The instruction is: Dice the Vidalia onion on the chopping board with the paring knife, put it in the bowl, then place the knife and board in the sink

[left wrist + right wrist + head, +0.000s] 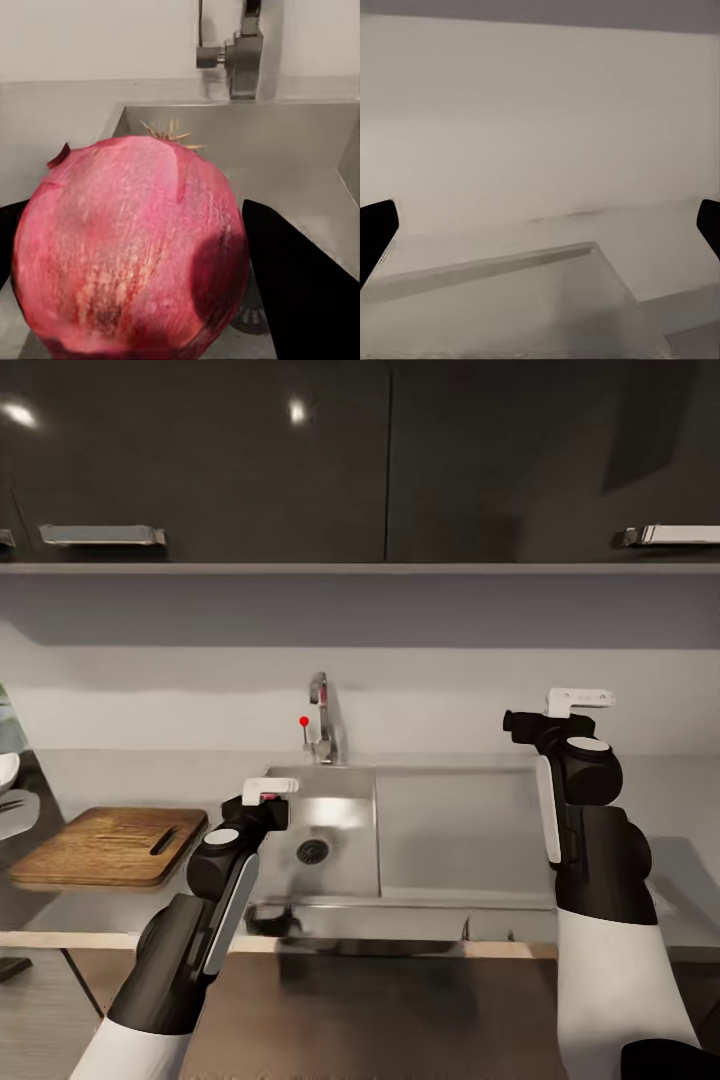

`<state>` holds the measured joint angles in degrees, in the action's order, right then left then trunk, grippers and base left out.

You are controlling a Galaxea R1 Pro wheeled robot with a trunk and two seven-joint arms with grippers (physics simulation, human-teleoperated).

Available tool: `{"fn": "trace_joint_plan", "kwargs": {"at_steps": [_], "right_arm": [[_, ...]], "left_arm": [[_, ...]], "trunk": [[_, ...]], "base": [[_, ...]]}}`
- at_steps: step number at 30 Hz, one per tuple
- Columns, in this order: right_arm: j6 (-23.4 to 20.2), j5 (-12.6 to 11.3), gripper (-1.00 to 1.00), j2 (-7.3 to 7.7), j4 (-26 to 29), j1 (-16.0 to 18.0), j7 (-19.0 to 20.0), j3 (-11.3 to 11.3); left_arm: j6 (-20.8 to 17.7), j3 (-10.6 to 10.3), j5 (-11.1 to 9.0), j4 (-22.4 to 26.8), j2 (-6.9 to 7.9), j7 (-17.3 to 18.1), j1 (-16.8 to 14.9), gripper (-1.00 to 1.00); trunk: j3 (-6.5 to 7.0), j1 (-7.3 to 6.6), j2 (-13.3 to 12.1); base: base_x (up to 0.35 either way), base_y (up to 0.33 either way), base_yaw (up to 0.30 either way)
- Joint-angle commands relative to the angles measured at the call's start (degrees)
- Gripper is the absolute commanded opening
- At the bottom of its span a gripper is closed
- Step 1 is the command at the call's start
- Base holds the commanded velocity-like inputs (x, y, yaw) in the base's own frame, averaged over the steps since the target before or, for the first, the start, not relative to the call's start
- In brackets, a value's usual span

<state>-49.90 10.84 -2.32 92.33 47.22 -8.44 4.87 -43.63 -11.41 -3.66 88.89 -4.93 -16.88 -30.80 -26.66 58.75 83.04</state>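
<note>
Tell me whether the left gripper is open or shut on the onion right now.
Shut on it: the Vidalia onion sits between the left gripper's dark fingers, above the sink.

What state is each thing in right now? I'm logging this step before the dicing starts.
Vidalia onion: whole, gripped between the left gripper's fingers.
Left gripper: shut on the onion, over the sink.
Right gripper: open, empty, facing the wall.
Chopping board: flat on the countertop, bare.
Tap: no water visible.
</note>
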Motion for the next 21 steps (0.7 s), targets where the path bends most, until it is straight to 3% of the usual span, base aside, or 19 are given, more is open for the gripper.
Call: {"fn": "trace_joint_plan", "kwargs": {"at_steps": [1,7,21], "right_arm": [[-0.3,0.2,1.00,-0.05,0.0,0.1,0.1,0.0],[-0.3,0.2,1.00,-0.05,0.0,0.1,0.1,0.0],[-0.3,0.1,1.00,-0.05,-0.1,0.1,0.1,0.0]], "left_arm": [[-0.2,-0.1,-0.3,0.1,0.01,-1.2,0.0,-1.00],[-0.2,-0.1,-0.3,0.1,0.01,-7.7,0.0,-1.00],[-0.3,-0.1,-0.4,0.0,0.01,-8.3,0.0,-1.00]], "trunk": [[-0.07,-0.02,0.0],[-0.07,-0.02,0.0],[-0.07,-0.02,0.0]], "base": [[-0.133,0.257,0.000],[-0.023,0.288,0.000],[0.170,0.284,0.000]]}}
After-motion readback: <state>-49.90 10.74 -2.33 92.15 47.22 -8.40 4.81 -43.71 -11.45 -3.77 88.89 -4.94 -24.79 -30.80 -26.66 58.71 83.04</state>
